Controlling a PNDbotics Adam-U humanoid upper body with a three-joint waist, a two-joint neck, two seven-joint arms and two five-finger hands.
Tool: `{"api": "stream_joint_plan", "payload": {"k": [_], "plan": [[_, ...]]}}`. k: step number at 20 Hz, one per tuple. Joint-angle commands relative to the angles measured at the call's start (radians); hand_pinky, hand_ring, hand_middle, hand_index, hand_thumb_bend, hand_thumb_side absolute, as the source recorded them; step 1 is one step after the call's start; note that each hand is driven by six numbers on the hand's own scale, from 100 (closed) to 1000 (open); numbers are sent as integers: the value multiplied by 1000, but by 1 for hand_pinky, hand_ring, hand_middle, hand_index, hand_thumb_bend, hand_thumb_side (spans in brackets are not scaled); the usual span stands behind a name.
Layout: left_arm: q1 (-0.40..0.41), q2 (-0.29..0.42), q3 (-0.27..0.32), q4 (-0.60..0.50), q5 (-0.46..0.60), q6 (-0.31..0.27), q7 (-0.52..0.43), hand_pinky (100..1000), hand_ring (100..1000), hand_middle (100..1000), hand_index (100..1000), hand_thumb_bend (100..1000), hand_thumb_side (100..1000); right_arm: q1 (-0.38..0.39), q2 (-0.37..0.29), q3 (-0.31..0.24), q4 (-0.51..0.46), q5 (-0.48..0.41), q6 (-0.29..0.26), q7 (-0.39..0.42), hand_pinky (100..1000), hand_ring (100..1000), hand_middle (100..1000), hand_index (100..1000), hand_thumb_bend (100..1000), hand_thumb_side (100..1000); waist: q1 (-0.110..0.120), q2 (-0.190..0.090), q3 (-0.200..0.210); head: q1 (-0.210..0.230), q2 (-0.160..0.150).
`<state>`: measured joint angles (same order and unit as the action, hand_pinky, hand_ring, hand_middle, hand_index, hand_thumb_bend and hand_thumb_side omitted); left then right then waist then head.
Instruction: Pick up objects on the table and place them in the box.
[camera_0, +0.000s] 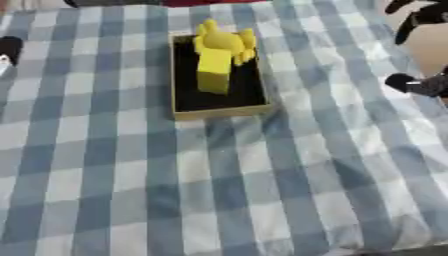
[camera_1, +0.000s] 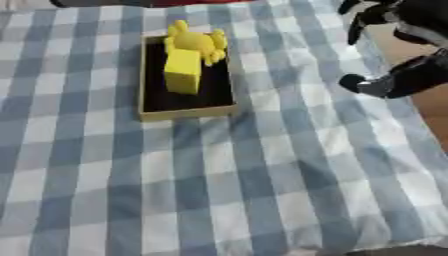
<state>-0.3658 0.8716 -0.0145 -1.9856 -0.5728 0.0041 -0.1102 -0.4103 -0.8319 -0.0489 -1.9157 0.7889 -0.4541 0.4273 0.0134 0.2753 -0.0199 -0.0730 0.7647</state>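
A shallow box (camera_0: 182, 75) with tan walls and a black inside lies on the checked cloth, left of centre and toward the back. Inside it a yellow rectangular block (camera_0: 213, 75) leans against a rounded yellow toy (camera_0: 226, 41) at the far end. My right hand (camera_1: 398, 75) hovers at the table's right edge, well to the right of the box, fingers spread and holding nothing. At the left border, a dark shape that may be my left hand (camera_0: 8, 51) barely shows.
The blue and white checked cloth (camera_0: 227, 190) covers the table, with a wide stretch of it in front of the box. The table's right edge (camera_1: 418, 107) runs just under my right hand. Dark shapes lie along the far edge.
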Motion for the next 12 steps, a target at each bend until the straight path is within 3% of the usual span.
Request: {"api": "stream_joint_plan", "payload": {"k": [1, 5, 12], "plan": [[-12, 23, 10, -14, 1, 2, 4, 874, 879, 750, 803, 246, 293, -13, -34, -10, -7, -6, 0, -8, 936, 878, 767, 561, 402, 439, 1, -17, -1, -1, 5], [-13, 22, 11, -14, 1, 1, 7, 873, 879, 749, 802, 245, 291, -13, -35, -10, -8, -7, -2, -7, 936, 877, 765, 530, 400, 433, 1, -17, -1, -1, 5], [-15, 21, 10, -14, 2, 5, 12, 870, 877, 745, 794, 239, 292, -13, -32, -9, -7, -21, -16, 15, 933, 873, 744, 399, 393, 414, 0, -17, 0, -2, 5]]}}
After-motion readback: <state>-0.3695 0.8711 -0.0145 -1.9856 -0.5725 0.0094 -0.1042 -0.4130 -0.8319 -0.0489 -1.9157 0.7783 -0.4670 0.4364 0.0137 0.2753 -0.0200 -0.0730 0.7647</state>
